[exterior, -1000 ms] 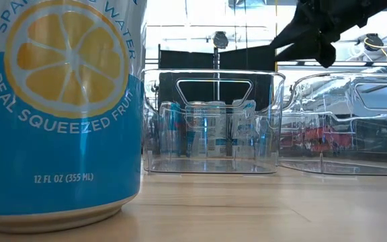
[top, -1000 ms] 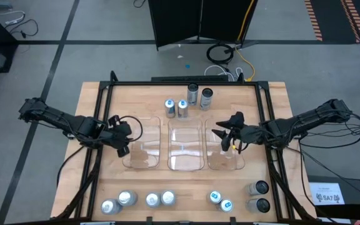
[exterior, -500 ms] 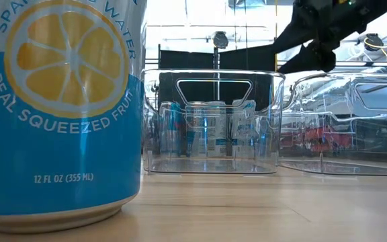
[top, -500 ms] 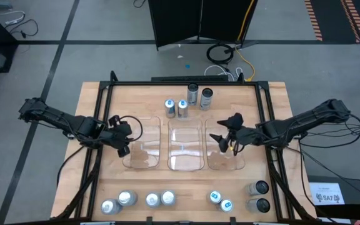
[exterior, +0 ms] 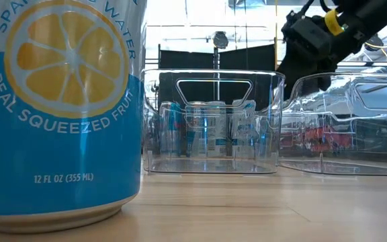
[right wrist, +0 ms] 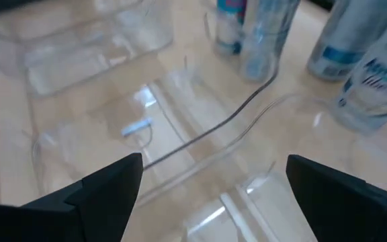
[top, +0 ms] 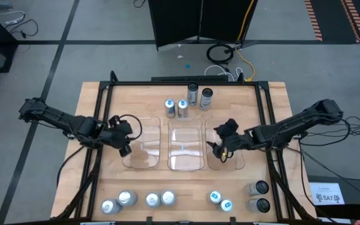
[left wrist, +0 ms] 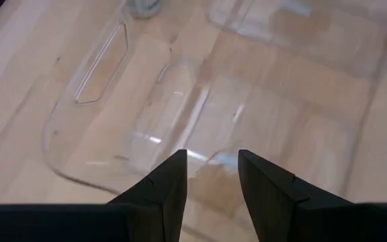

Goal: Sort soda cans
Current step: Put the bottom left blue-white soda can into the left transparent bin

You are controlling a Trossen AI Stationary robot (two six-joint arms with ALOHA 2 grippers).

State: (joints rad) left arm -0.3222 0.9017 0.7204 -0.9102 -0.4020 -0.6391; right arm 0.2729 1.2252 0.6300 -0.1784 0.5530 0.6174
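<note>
We look down on the counter (top: 99, 100) with three clear bins (top: 185, 146) side by side at its middle, all without cans. Our left gripper (top: 123, 143) hovers at the outer edge of the left bin (left wrist: 180, 114), its jaws set narrow and holding nothing. Our right gripper (top: 220, 149) hangs over the right bin (top: 225, 159), jaws spread wide and empty. The soda cans stand around the bins: four at the far edge (top: 191, 95), four silver-topped ones at the near left (top: 126, 198), two blue-marked ones (top: 215, 197) beside them, and two dark ones (top: 259, 187) at the near right corner. One lemon-printed can (exterior: 59, 107) fills the low view's left
</note>
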